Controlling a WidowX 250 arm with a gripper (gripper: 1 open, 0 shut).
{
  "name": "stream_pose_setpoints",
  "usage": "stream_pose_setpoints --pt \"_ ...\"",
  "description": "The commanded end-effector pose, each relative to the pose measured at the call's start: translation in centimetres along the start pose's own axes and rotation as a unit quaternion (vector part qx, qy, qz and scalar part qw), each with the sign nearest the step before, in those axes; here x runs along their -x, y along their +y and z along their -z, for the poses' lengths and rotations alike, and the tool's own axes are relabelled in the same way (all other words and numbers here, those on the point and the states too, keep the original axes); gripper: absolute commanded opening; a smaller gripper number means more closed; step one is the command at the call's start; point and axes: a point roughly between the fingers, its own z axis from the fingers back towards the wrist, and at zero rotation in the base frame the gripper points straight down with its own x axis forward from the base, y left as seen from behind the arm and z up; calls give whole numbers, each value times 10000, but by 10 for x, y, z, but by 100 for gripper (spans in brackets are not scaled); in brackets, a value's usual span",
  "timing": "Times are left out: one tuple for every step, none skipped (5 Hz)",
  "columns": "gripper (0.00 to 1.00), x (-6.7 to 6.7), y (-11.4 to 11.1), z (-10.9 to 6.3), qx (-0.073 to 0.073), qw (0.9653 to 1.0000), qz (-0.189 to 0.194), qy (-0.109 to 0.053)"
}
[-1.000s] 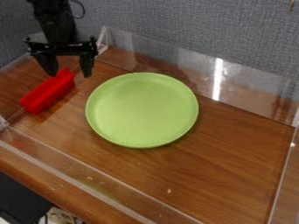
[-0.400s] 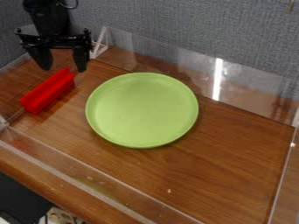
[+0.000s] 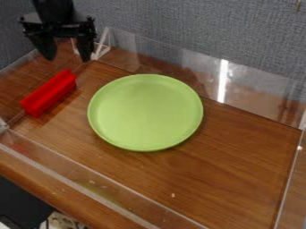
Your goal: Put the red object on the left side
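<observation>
Camera view: black gripper (image 3: pixel 66 49) hangs above the far left corner, jaws spread wide, nothing between them, touching nothing. Red object (image 3: pixel 49 91) lies flat on the wooden table (image 3: pixel 239 161), left of the green plate (image 3: pixel 145 111), just beside its rim but apart from it, long axis running diagonally. Gripper sits beyond and above the red object, clear of it. Clear acrylic walls (image 3: pixel 203 67) ring the table. Grey textured backdrop (image 3: pixel 216 27) behind.

block (image 3: pixel 48 92) lying on the table (image 3: pixel 239 152) left of the plate (image 3: pixel 145 111), gripper (image 3: pixel 66 46) hanging behind the block
</observation>
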Motion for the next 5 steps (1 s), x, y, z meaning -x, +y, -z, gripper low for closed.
stream_pose_setpoints --pt "100 -13 15 3 -34 9997 -120 -208" --pt "100 -11 18 14 -24 9993 -306 -195" --pt "100 -19 16 12 -106 9985 -518 -164" --pt "100 -26 13 9 -204 9974 -675 -156" --pt "100 -20 5 21 -203 9955 -926 -47"
